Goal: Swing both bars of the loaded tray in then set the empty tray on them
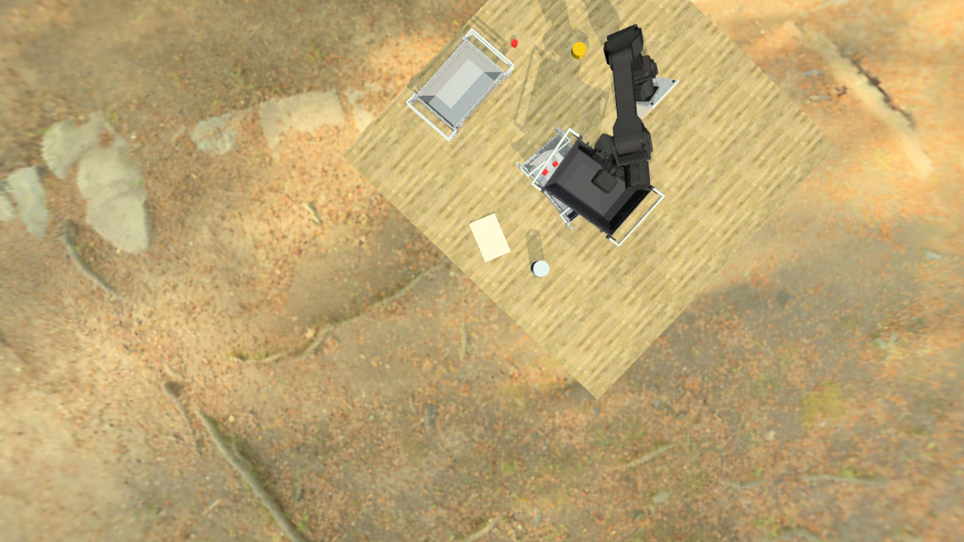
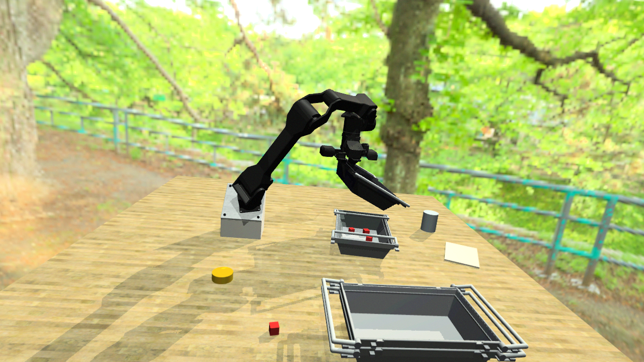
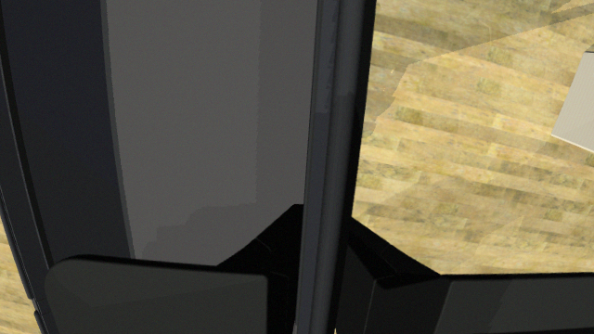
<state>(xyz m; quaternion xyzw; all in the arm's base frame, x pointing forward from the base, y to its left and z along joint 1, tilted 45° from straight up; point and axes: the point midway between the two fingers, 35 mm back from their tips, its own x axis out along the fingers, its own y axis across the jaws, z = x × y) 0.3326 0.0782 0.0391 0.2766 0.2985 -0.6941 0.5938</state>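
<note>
Gripper (image 2: 345, 165): clamped on rim wall of empty tray (image 2: 371, 191), fingers nearly shut. Tray hung tilted, far end drooping, in air above loaded tray (image 2: 363, 243), not touching. From top view, held tray covered most of loaded one. Loaded tray: on table (image 2: 135, 252), both bars across top, red blocks (image 2: 365, 231) inside. Nearby: grey cylinder (image 2: 429, 220), pale card (image 2: 462, 254), yellow disc (image 2: 222, 274), loose red cube (image 2: 273, 328), third tray (image 2: 414, 314) well apart.
</note>
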